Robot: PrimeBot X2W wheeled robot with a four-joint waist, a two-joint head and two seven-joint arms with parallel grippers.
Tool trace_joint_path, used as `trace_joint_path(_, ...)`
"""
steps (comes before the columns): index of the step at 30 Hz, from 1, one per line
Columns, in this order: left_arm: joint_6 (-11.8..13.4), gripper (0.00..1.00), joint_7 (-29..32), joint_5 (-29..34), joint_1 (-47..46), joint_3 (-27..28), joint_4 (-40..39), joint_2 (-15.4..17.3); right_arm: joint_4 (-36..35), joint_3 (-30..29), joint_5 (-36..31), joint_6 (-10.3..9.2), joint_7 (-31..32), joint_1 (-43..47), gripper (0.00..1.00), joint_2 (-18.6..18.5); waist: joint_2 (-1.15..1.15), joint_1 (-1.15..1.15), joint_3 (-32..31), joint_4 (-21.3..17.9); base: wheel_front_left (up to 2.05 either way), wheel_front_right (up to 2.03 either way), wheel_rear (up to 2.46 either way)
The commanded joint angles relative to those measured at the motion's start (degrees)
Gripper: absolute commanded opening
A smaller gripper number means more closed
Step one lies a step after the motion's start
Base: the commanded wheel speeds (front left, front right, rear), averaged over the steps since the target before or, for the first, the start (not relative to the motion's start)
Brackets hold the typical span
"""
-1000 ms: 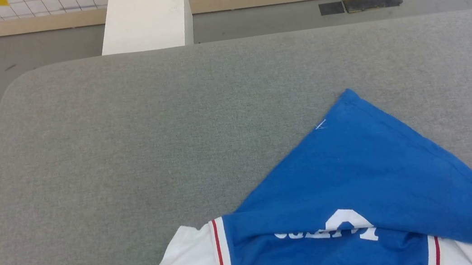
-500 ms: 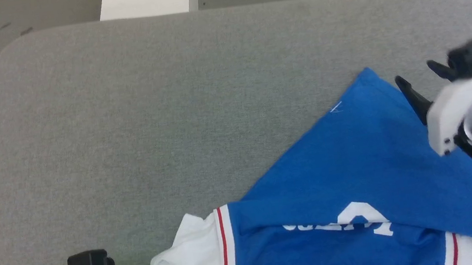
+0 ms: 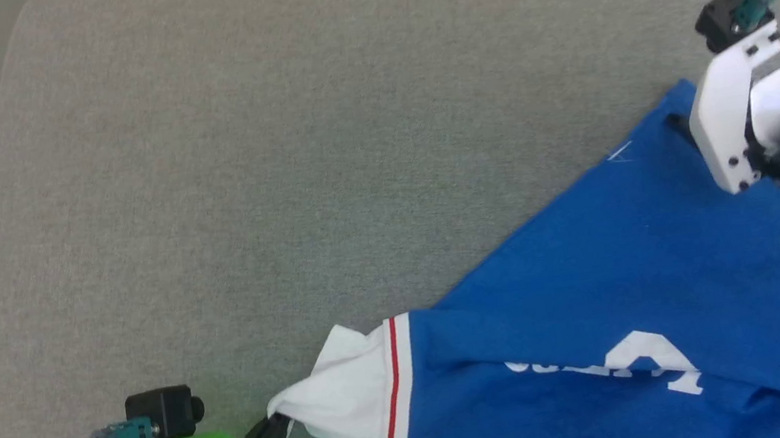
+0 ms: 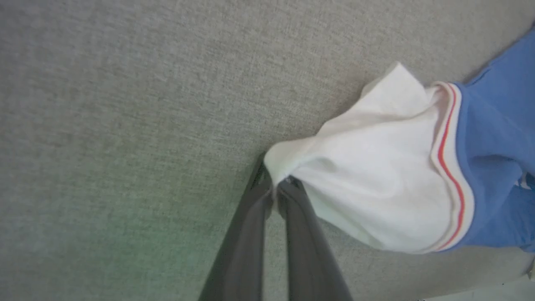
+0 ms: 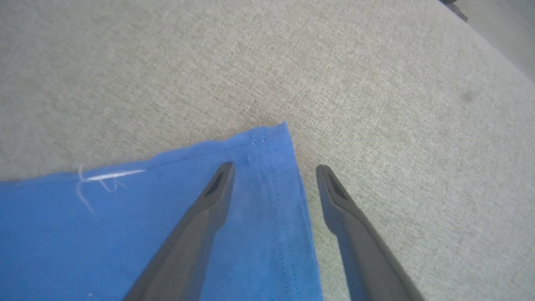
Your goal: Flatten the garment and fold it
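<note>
My right end effector (image 5: pixel 273 171) is spread wide. Over the last second it has swung in from the frame's edge to the far corner (image 5: pixel 267 142) of the shirt (image 3: pixel 593 275), one finger above blue cloth, the other above bare bench (image 3: pixel 275 151). My left end effector (image 4: pixel 273 190) stays pinched on the white sleeve (image 4: pixel 376 192) tip. The shirt lies bunched at the bench's near right. I expect a corner grab next, then a pull apart to flatten it.
</note>
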Motion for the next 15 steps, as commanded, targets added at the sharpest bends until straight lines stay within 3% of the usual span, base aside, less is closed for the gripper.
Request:
trace_joint_path(1,-0.4,0.00,-0.5,-0.6,-1.2,0.0,0.6,-0.3,0.7,0.0,0.1,-0.09,1.1,-1.7,1.00,0.0,0.35,0.00,2.1,1.6,0.00,0.00,0.00)
trace_joint_path(5,-0.8,0.00,-1.1,-0.6,-2.3,-0.3,1.4,-0.6,3.3,-0.1,-0.3,-0.09,7.1,-4.1,1.00,0.5,0.35,0.00,3.9,2.2,0.00,0.00,0.00)
trace_joint_path(6,-0.8,0.00,-1.2,-0.6,-2.4,-0.3,1.5,-0.6,3.8,-0.2,-0.3,-0.09,8.6,-4.3,0.81,0.7,0.35,0.00,3.9,2.3,0.00,0.00,0.00)
trace_joint_path(7,-0.9,0.00,-1.3,-0.6,-2.5,-0.3,1.6,-0.6,4.4,-0.3,-0.3,-0.09,10.6,-4.4,0.42,0.9,0.35,0.00,4.0,2.3,0.00,0.00,0.00)
trace_joint_path(8,-0.9,0.00,-1.4,-0.6,-2.5,-0.4,1.7,-0.6,4.6,-0.4,-0.3,-0.09,11.9,-4.4,0.29,1.1,0.35,0.00,4.1,2.3,0.00,0.00,0.00)
trace_joint_path(9,-0.9,0.00,-1.4,-0.6,-2.6,-0.4,1.8,-0.6,4.7,-0.7,-0.4,-0.09,13.5,-4.3,0.09,1.3,0.35,0.00,4.1,2.2,0.00,0.00,0.00)
trace_joint_path(10,-0.8,0.00,-1.5,-0.6,-2.5,-0.4,1.9,-0.7,4.7,-0.9,-0.5,-0.09,14.6,-4.0,0.00,1.5,0.35,0.00,4.0,2.1,0.00,0.00,0.00)
trace_joint_path(13,-0.6,0.00,-1.4,-0.6,-2.5,-0.4,2.1,-0.6,3.5,-1.8,-1.1,-0.09,15.9,-2.8,0.00,2.0,0.35,0.00,3.4,1.7,0.00,0.00,0.00)
trace_joint_path(15,-0.6,0.00,-1.3,-0.7,-2.5,-0.5,2.2,-0.6,1.3,-2.6,-1.3,-0.09,12.5,-1.6,0.00,2.1,0.35,0.00,2.7,1.5,0.00,0.00,0.00)
